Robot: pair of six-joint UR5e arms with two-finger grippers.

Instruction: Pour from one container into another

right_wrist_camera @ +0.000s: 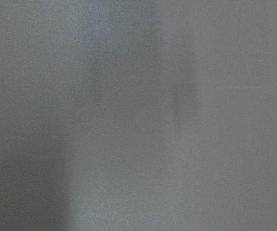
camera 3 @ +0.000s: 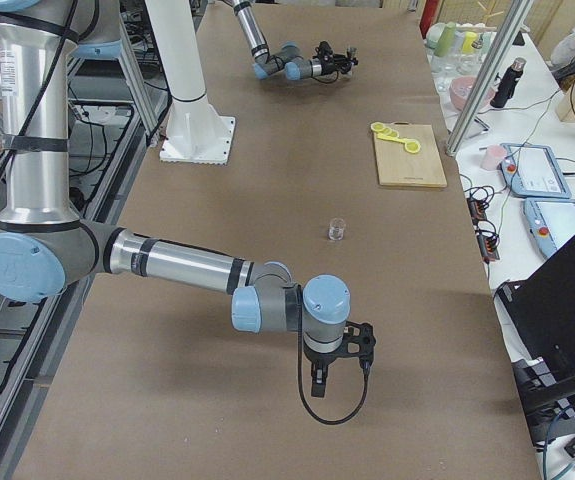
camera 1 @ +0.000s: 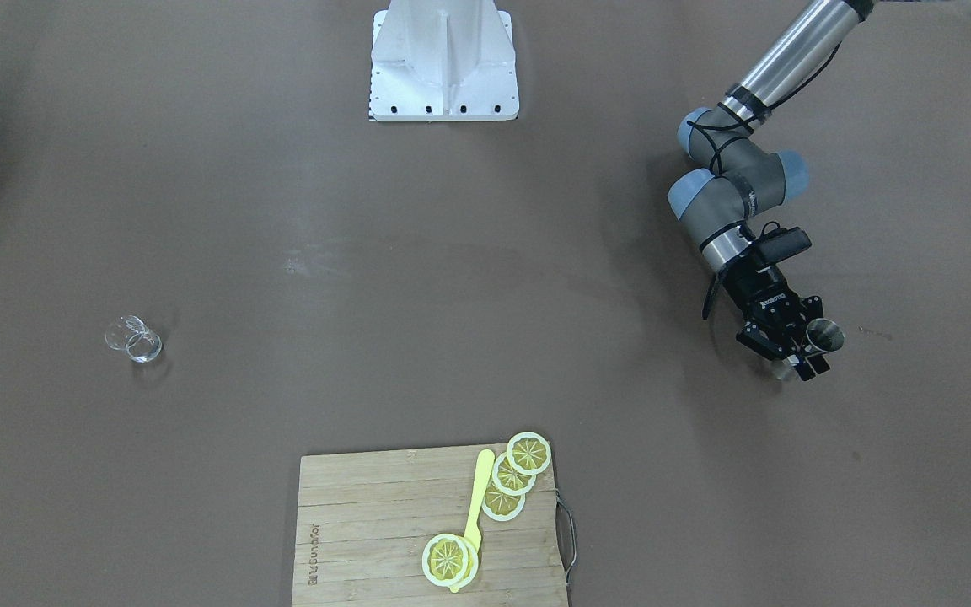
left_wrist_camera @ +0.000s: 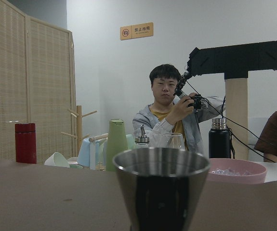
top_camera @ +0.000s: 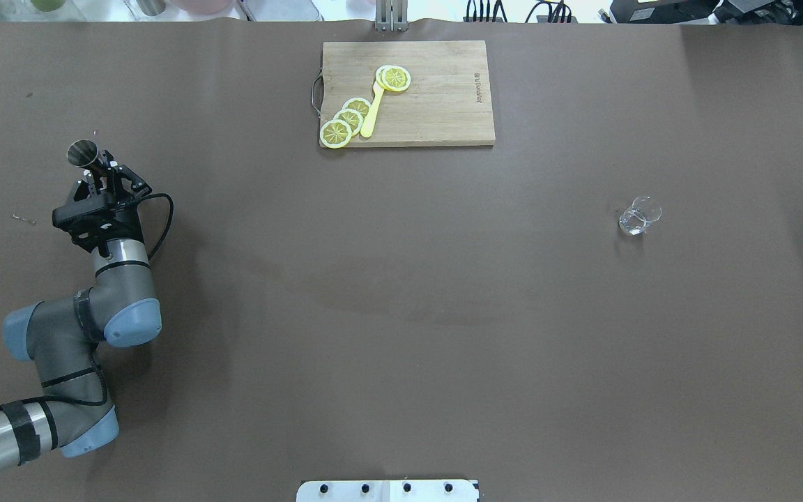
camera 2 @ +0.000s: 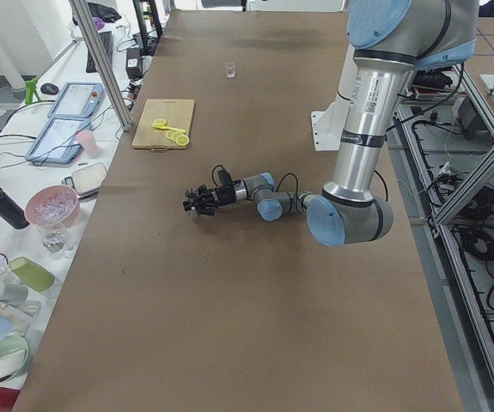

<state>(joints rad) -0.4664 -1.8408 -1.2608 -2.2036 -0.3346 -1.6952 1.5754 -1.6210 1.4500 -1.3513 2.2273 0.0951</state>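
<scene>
A steel cup (top_camera: 83, 153) stands between the fingers of my left gripper (top_camera: 98, 174) at the table's left side, and the gripper looks shut on it. The front-facing view shows the same cup (camera 1: 824, 335) in that gripper (camera 1: 796, 351), low over the table. It fills the left wrist view, upright, as a shiny cup (left_wrist_camera: 161, 187). A small clear glass (top_camera: 638, 216) stands alone far to the right, also visible as a glass (camera 1: 135, 339). My right gripper (camera 3: 342, 365) points down at the table near its right end; it is open. The right wrist view is blurred brown table.
A wooden cutting board (top_camera: 436, 104) with lemon slices (top_camera: 347, 120) and a yellow utensil (top_camera: 371, 111) lies at the far middle edge. The robot base (camera 1: 443, 63) is at the near middle. A person and bottles sit beyond the far edge, toward the left.
</scene>
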